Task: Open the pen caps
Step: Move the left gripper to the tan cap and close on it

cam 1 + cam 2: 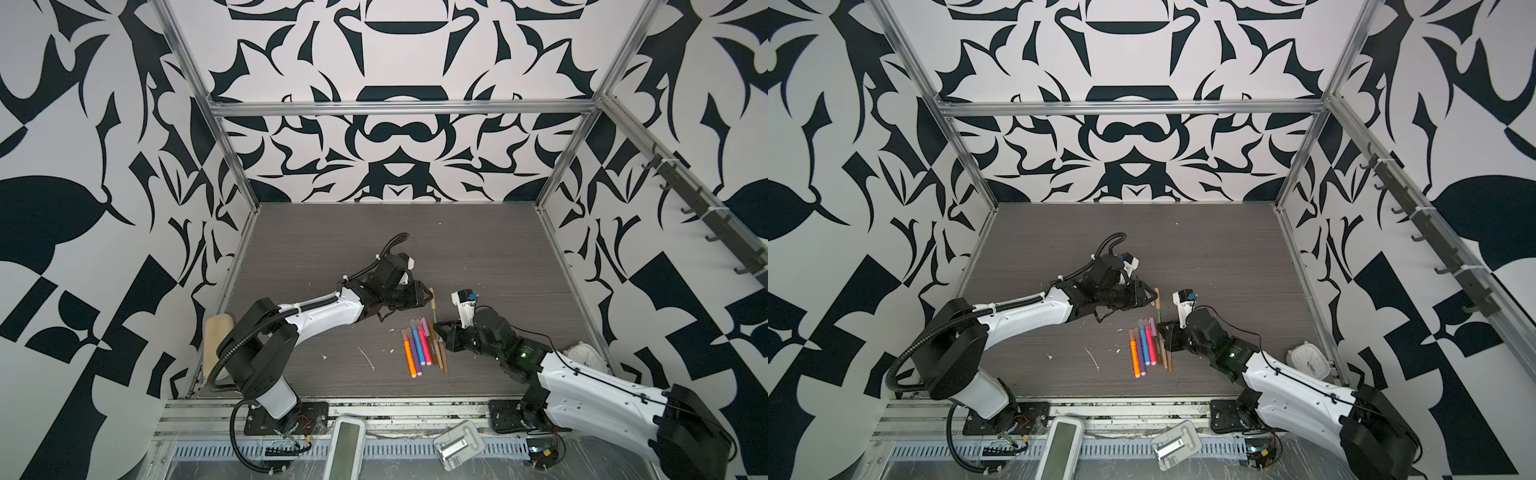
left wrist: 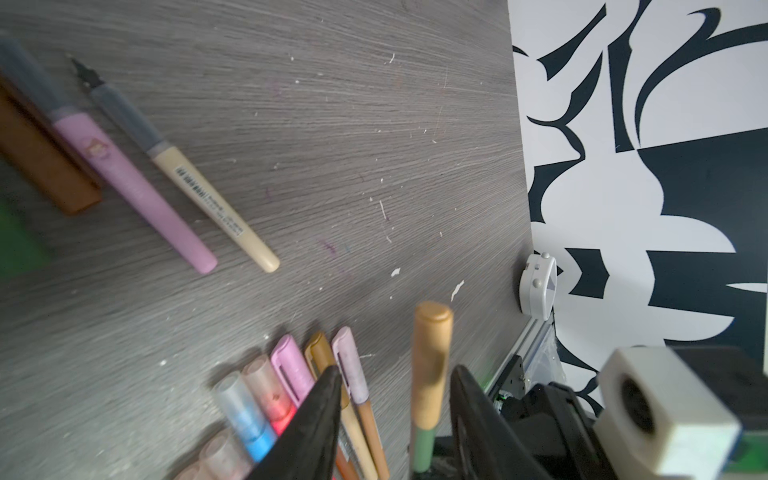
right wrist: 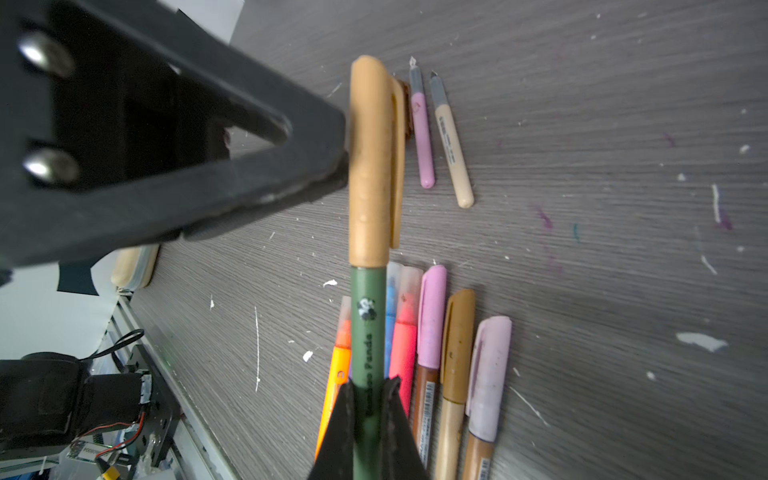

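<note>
My right gripper [image 3: 371, 384] is shut on the barrel of a green pen [image 3: 366, 328], also seen as right gripper [image 1: 438, 326] and pen [image 1: 435, 318] in a top view. The pen's tan cap [image 3: 370, 166] is on. My left gripper [image 2: 397, 374] is open beside that cap [image 2: 430, 365], its fingertips just short of it. A row of capped pens [image 1: 419, 347] [image 1: 1148, 347] lies below. A pink pen [image 2: 137, 183] and a cream pen [image 2: 216, 208] lie uncapped, next to a brown cap [image 2: 41, 162].
A white clock [image 1: 588, 355] sits by the right wall. A tan pouch [image 1: 218, 332] lies at the left edge. Two white devices [image 1: 347, 440] [image 1: 457, 444] rest on the front rail. White scraps [image 1: 368, 357] dot the grey table [image 1: 478, 249].
</note>
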### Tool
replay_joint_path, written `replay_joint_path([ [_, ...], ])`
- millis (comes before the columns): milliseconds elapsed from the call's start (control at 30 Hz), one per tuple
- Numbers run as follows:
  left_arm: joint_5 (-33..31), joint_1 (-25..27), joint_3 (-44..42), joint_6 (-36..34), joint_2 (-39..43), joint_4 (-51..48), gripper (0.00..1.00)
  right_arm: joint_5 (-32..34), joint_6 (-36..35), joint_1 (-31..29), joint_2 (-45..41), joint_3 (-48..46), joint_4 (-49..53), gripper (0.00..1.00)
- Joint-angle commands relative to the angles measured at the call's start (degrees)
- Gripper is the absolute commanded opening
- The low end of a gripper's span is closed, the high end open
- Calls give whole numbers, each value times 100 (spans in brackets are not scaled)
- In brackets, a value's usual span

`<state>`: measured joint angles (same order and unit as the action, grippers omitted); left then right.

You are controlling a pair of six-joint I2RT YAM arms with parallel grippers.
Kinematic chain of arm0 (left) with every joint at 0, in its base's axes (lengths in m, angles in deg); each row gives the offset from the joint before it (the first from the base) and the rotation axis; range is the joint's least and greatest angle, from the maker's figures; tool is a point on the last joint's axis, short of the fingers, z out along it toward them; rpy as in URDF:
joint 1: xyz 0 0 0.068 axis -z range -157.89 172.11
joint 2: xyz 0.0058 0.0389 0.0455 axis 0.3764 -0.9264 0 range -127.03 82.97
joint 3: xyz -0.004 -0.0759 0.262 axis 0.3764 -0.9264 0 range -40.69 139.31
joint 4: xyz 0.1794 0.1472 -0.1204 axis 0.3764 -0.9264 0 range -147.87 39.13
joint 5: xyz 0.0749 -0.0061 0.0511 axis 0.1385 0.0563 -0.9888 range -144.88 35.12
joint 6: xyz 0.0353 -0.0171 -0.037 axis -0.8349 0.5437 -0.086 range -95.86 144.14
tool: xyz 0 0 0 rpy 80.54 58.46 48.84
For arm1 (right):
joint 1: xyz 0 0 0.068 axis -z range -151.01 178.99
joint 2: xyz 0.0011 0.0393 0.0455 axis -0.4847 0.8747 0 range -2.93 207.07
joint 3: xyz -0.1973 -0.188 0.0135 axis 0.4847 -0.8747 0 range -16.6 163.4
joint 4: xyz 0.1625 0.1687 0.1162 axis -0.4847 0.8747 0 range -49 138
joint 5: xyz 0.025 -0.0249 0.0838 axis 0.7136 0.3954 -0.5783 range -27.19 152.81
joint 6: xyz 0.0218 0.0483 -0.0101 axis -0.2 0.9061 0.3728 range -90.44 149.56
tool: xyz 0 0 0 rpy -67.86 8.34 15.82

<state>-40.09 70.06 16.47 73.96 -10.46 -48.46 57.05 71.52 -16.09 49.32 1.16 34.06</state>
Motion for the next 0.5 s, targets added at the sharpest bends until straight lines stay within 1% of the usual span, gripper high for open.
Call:
replay_joint_path([
  [0, 71, 55, 242, 28, -194, -30, 46, -54, -119, 25, 79, 218, -27, 0],
  [267, 73, 141, 459, 16, -517, -123, 43, -69, -126, 34, 23, 175, -50, 0],
  [467, -26, 145, 654, -119, -646, -386, 41, -153, -120, 39, 71, 151, -154, 0],
])
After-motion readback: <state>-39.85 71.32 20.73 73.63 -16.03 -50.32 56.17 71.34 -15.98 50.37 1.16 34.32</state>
